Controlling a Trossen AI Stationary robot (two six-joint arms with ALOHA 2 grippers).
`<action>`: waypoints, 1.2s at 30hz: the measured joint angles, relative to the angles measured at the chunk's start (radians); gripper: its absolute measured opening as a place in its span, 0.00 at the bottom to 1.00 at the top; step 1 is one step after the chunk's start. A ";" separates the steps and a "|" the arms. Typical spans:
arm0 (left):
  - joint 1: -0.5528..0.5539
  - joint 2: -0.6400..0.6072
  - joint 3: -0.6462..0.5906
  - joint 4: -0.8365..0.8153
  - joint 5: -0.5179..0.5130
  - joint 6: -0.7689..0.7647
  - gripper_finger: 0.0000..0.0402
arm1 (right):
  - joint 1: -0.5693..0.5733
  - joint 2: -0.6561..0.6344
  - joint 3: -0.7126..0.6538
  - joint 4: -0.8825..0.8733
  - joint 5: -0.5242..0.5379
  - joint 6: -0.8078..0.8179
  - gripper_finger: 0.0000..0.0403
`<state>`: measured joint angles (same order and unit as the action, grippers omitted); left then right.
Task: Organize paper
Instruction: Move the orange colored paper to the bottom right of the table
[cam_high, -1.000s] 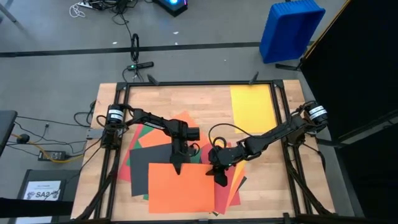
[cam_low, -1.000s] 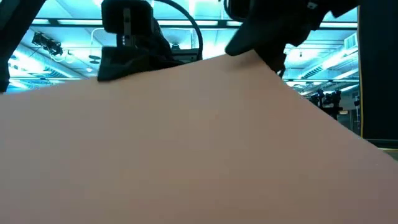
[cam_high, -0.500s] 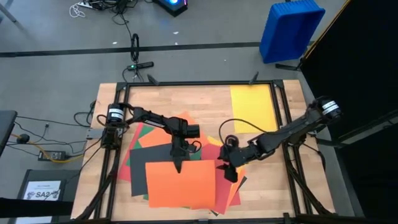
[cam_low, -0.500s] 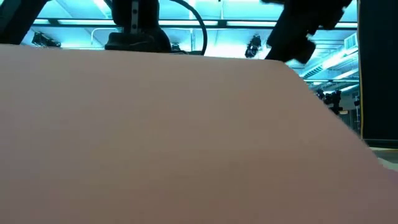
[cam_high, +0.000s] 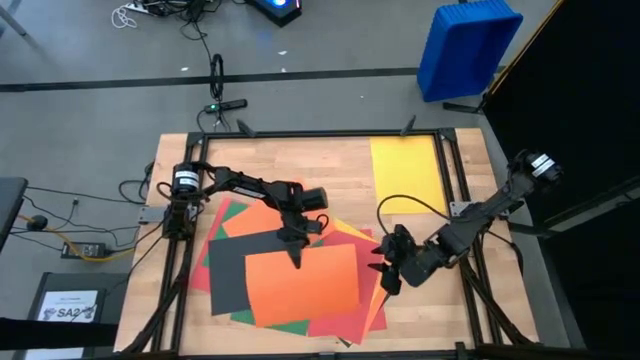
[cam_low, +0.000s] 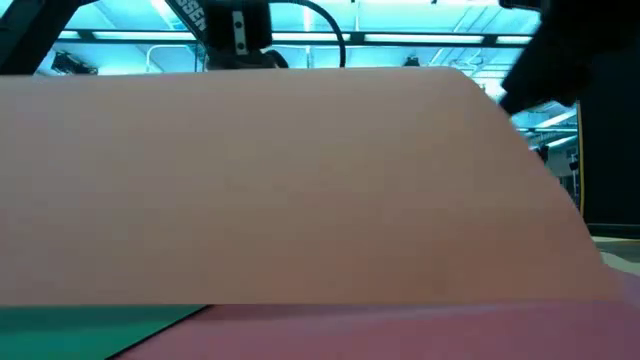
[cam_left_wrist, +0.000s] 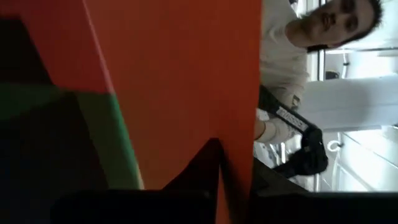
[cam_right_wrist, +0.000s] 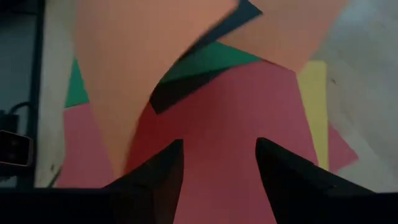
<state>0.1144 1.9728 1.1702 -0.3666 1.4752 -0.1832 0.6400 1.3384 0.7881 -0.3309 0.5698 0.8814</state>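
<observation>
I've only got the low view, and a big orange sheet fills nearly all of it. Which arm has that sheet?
Observer: The left gripper is shut on the far edge of that large orange paper sheet, which is the top one of the pile.
Operator: And the right arm?
Observer: The right gripper is open and empty, at the pile's right edge, over a red paper sheet.
Operator: Is anything set aside yet?
Observer: One yellow rectangular paper sheet lies alone in the far right corner of the wooden table.
</observation>
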 joint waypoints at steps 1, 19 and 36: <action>0.009 0.000 0.000 0.042 -0.004 -0.032 0.00 | 0.011 0.000 -0.010 0.001 0.020 0.020 0.44; 0.189 -0.001 0.091 0.739 -0.190 -0.516 0.00 | 0.106 0.000 -0.043 -0.009 0.317 0.162 0.45; 0.221 -0.001 0.081 0.941 -0.496 -0.895 0.00 | 0.145 -0.027 -0.027 -0.033 0.382 0.166 0.46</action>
<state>0.3352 1.9720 1.2510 0.5740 0.9789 -1.0785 0.7851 1.3118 0.7611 -0.3638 0.9518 1.0471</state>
